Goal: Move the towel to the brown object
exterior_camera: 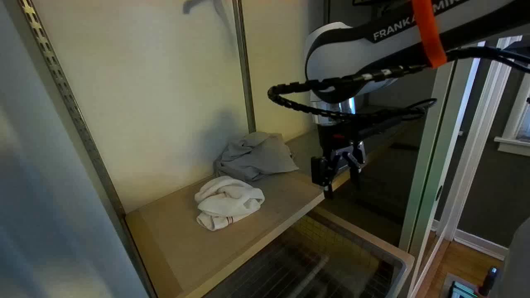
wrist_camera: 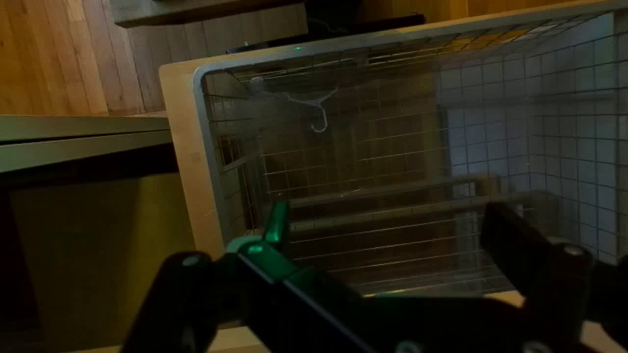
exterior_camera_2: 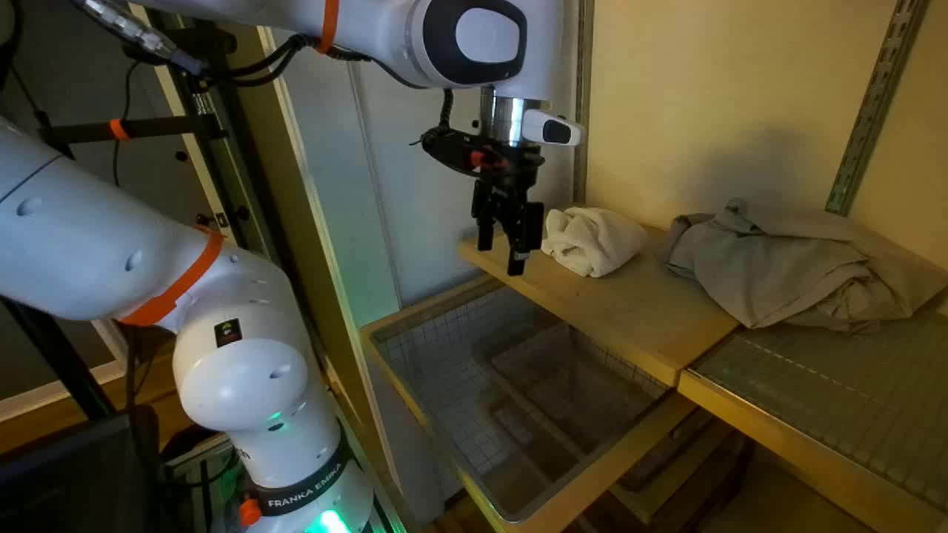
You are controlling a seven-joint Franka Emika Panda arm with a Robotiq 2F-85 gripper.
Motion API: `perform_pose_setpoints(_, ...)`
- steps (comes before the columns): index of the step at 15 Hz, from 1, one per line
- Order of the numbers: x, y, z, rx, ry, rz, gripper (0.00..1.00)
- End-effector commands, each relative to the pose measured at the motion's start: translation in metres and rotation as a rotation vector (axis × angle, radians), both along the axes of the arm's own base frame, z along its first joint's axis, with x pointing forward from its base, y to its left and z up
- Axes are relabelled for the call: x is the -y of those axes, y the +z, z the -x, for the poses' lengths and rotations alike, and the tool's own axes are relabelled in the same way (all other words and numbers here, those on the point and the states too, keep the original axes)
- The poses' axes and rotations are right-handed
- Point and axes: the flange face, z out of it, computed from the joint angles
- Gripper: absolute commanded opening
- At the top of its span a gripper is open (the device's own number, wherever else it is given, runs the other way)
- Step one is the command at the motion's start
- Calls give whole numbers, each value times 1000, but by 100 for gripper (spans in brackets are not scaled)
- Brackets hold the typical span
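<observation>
1. Towel (exterior_camera: 230, 200), white and bunched, lies on the wooden worktop (exterior_camera: 174, 240), back from the front edge, a red-striped hem (exterior_camera: 230, 219) showing low on the heap. Its raised folds should, I judge, give me an easy pinch from above.

2. Grey-brown cloth (exterior_camera_2: 785, 266) is heaped near the towel, with a gap between them, and spreads from the worktop onto a ribbed shelf section (exterior_camera_2: 829, 400). I take it for the task's goal; it looks more grey than brown in places, so I'm not certain. The carry would be a short sideways one.

3. My hand (exterior_camera: 342, 188) points down with its fingers well apart and nothing between them, out past the worktop's front edge. That posture suits a top-down grasp, but the towel is outside the wrist view, so I reckon I need to come in over the worktop before lowering.

4. Wire basket (wrist_camera: 210, 152) sits under the hand, below worktop height, in a wooden frame (wrist_camera: 186, 152). A pale hanger (wrist_camera: 318, 103) shows against its mesh; inside or beneath, I can't tell. A towel let slip near the edge could drop in there.

5. Orange strap (exterior_camera: 428, 33) ties the cable (exterior_camera: 294, 87) to the arm (exterior_camera: 348, 56), presumably against snagging; its slack loop is what I'd watch.
</observation>
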Motion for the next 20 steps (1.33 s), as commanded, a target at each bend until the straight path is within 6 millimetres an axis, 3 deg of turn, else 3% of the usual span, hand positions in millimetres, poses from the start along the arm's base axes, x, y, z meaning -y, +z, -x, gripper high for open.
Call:
perform_pose_setpoints(1,0,0,0,-1,0,0,100)
perform_pose_setpoints(11,-2,-1,-5,1,3,-8,100)
perform_pose_setpoints(17,-29,-20,-76,100,192,-157,100)
perform_pose_setpoints(20,-28,-25,-117,156,278,-236,100)
